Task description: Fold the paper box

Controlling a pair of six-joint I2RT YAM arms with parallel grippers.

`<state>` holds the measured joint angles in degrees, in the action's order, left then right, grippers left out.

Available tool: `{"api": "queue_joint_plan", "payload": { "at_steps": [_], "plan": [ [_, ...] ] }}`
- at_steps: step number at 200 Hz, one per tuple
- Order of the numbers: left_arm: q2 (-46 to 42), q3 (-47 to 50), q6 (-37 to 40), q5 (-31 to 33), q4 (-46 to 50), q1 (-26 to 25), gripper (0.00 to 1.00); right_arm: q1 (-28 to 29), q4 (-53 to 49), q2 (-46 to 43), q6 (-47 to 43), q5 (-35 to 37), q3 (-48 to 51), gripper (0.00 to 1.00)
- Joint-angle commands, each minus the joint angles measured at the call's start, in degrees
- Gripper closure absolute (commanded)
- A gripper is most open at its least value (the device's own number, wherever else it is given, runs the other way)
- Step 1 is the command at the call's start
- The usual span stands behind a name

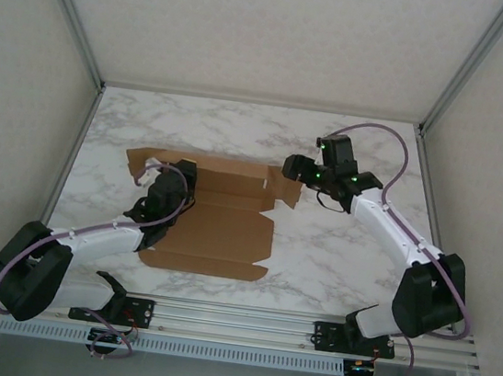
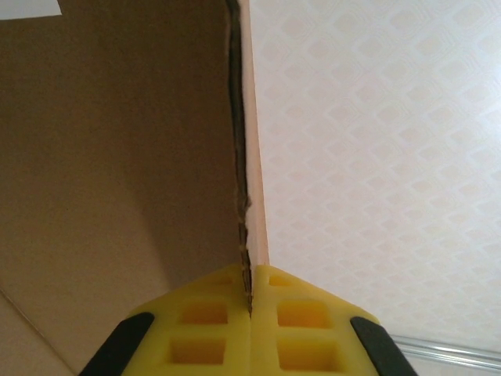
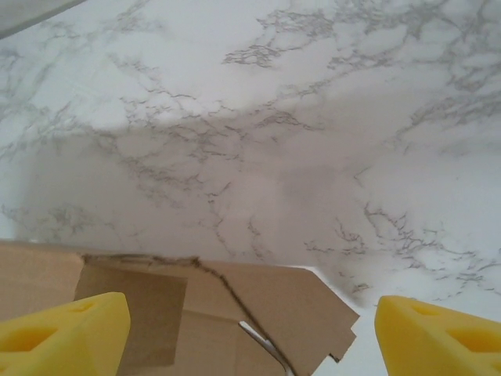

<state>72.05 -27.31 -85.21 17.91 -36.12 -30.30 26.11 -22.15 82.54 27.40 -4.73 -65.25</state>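
- The paper box [image 1: 214, 225] is noted as a brown die-cut cardboard sheet, lying mostly flat on the marble-patterned table [image 1: 346, 247], left of centre in the top view.
- Flaps and notches are seen along the sheet's right edge; the near edge runs straight, with a crease just inside it.
- The left gripper [image 1: 158, 176] is placed over the sheet's far-left part, with its arm reaching across the near-left corner.
- In the left wrist view, the left gripper [image 2: 250, 283] is found pressed together on a thin edge of the paper box [image 2: 117, 157]. The cardboard is pinched between the yellow pads [image 2: 305, 313] and stands up from them, with the patterned wall [image 2: 376, 157] behind.
- The right gripper [image 1: 293, 168] is held at the sheet's far-right corner, by the notched flap.
- In the right wrist view, the right gripper [image 3: 250, 329] is seen spread wide, with one yellow pad [image 3: 63, 329] at each lower corner.
- Between those pads a ragged-edged flap of the paper box [image 3: 258, 305] is visible, with bare table [image 3: 274, 117] beyond it.
- Contact between the right pads and the cardboard cannot be told.
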Motion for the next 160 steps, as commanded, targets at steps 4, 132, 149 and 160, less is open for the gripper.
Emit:
{"api": "queue_joint_plan", "payload": {
  "at_steps": [4, 132, 149, 160],
  "plan": [
    [0.46, -2.2, 1.82, -0.81, 1.92, -0.45, 1.0, -0.85, -3.12, -3.26, -10.17, 2.71, -2.44, 0.19],
    [-2.75, 1.88, 4.53, -1.66, 1.89, -0.37, 1.0, -6.58, 4.31, 6.12, -13.34, 5.48, 4.4, 0.46],
    [-2.88, 1.82, 4.52, -1.65, 2.1, -0.22, 1.0, -6.58, 6.98, 6.84, -12.43, 2.77, 6.33, 0.47],
    [-2.8, 1.53, 4.55, -1.65, 2.49, -0.11, 1.0, -6.53, 8.91, 6.85, -11.78, 0.31, 7.96, 0.49]
  ]
}}
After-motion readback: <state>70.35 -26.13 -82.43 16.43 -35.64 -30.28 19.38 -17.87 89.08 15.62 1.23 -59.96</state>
